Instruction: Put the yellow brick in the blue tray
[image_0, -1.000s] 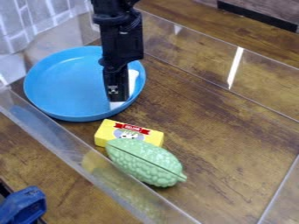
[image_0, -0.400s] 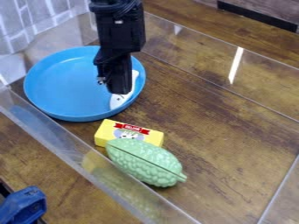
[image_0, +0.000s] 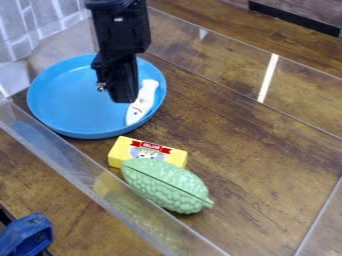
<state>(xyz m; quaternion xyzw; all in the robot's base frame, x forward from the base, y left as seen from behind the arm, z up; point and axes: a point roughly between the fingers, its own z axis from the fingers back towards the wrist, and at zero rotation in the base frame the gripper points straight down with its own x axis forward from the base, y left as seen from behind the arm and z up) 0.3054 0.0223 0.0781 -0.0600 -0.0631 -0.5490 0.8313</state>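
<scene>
Claw (image_0: 123, 95) hangs over the blue tray (image_0: 60, 105), pointing down; I cannot tell how wide its jaws stand, and I see nothing held. A white object (image_0: 142, 100) lies in the tray beside it. Yellow brick (image_0: 146, 153) rests on the surface outside the tray, touching the green vegetable (image_0: 170, 185). Judgement: brick not yet picked.

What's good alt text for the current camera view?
A black robot gripper hangs over a large round blue plastic tray holding a small white object; the small yellow rectangular brick lies outside it on the wooden table, touching a bumpy green toy vegetable.
</scene>
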